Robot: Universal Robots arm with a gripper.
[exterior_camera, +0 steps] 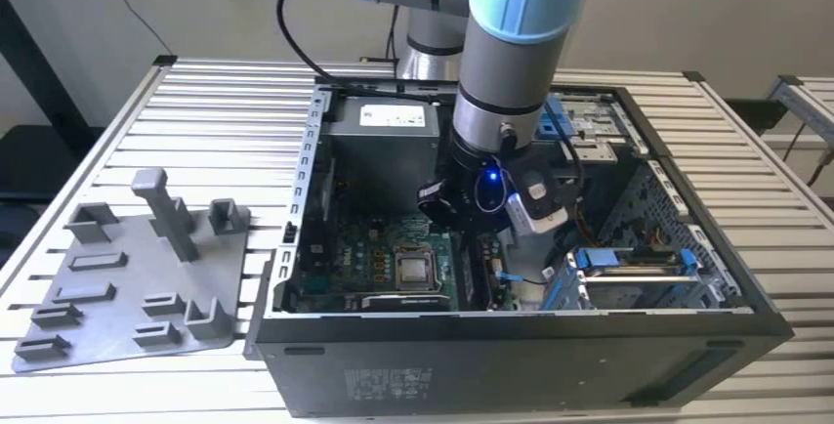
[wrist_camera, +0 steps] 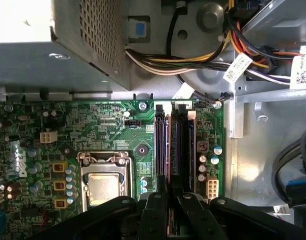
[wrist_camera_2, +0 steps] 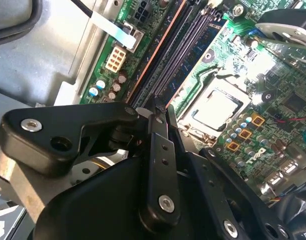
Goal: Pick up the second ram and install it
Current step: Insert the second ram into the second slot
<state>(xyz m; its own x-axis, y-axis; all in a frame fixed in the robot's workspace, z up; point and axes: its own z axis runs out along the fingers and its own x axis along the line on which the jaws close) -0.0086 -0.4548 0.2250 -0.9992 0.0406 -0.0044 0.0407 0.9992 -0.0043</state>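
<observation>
My gripper point(wrist_camera: 168, 210) hangs low inside the open case point(exterior_camera: 521, 341), right over the memory slots point(wrist_camera: 172, 145); in both wrist views my two fingers point(wrist_camera_2: 160, 150) are drawn close together with a thin dark edge between their tips, which I take for the second ram point(wrist_camera: 171, 220), though most of it is hidden by my own linkage, so I can't tell how far it is seated. Just beside my fingertips sits the one processor in its socket point(wrist_camera: 104, 186), and four long slots run away from me across the green board point(wrist_camera: 93, 125). Beyond them a bundle of coloured cables point(wrist_camera: 192, 62) crosses in front of the grey power supply point(wrist_camera: 58, 45). In the exterior view, my arm point(exterior_camera: 515, 63) blocks the slots, and the grey fixture point(exterior_camera: 131, 282) lies outside the case on the exterior view's left.
</observation>
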